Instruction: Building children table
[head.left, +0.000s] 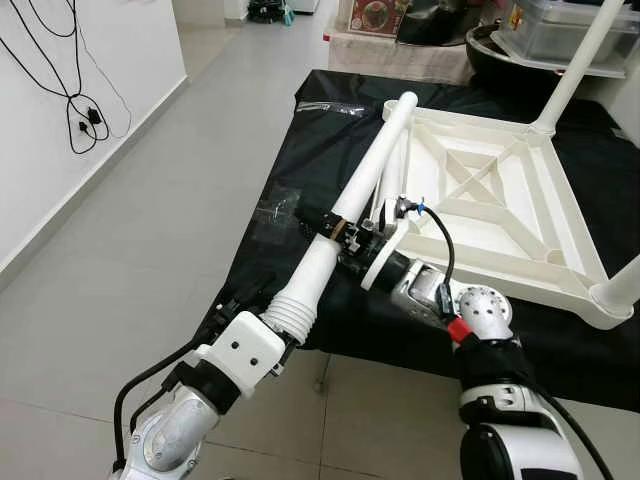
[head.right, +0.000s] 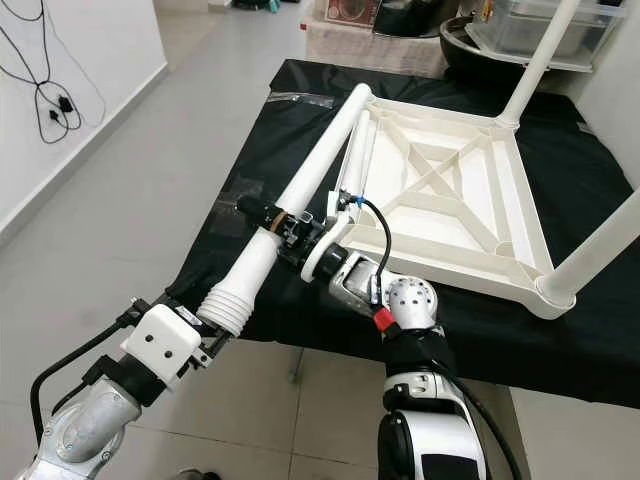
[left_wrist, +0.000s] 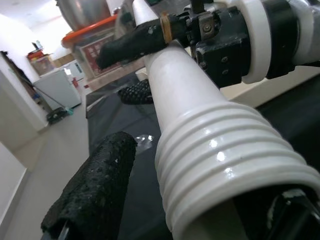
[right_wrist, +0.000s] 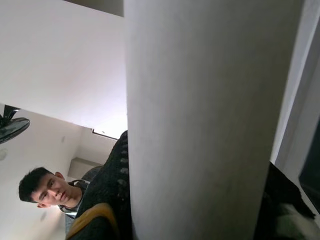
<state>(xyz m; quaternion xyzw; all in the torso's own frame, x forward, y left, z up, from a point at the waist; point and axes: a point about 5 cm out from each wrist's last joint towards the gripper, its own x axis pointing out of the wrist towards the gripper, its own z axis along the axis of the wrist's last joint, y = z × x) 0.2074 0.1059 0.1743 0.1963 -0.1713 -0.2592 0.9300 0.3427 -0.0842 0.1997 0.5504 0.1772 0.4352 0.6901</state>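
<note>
While the right gripper grasps the long white plastic table leg (head.left: 350, 200) | left gripper (head.left: 262, 322) fingers open at ribbed end | right gripper (head.left: 338, 232) fingers clenched mid-shaft | upturned white plastic children's tabletop (head.left: 500, 200) on black-covered table (head.left: 300, 160).

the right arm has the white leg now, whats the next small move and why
Probably tip the threaded end down so the leg stands over the corner socket. It lies slanted, far tip at that corner of the upturned tabletop, the left end effector at the ribbed end, the right end effector clamped mid-shaft.
</note>
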